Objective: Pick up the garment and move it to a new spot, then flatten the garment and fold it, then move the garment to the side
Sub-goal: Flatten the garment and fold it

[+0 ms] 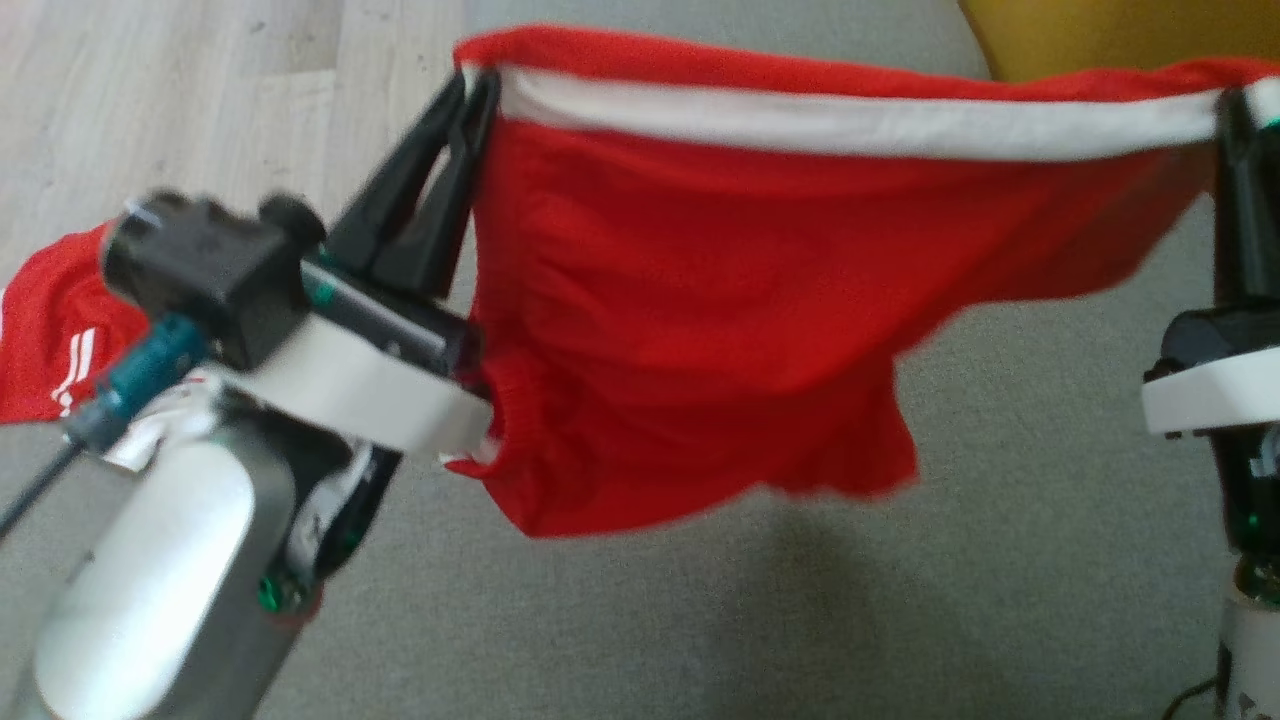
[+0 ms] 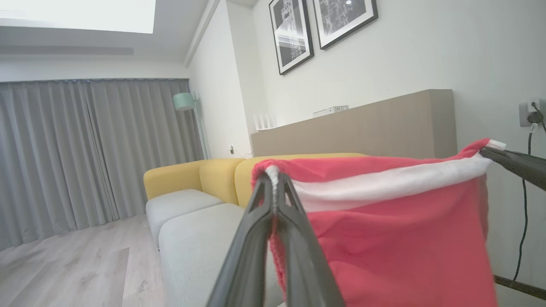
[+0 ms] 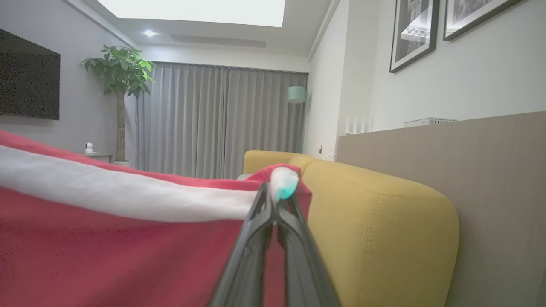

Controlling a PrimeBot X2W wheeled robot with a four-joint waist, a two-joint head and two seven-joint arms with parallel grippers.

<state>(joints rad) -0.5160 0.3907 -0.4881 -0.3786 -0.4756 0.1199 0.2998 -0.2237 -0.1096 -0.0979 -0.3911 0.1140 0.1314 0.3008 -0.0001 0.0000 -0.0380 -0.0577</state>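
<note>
Red garment held aloft over grey sofa seat, white band stretched left-right as long axis. Left fingers pinched on its left corner, right fingers pinched on right corner. Cloth hanging below both tips; neither arm nearer.

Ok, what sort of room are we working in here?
Most likely a home living room: there is a yellow sofa with grey seats, a wall-mounted TV, and a potted plant beside long curtains.
</note>
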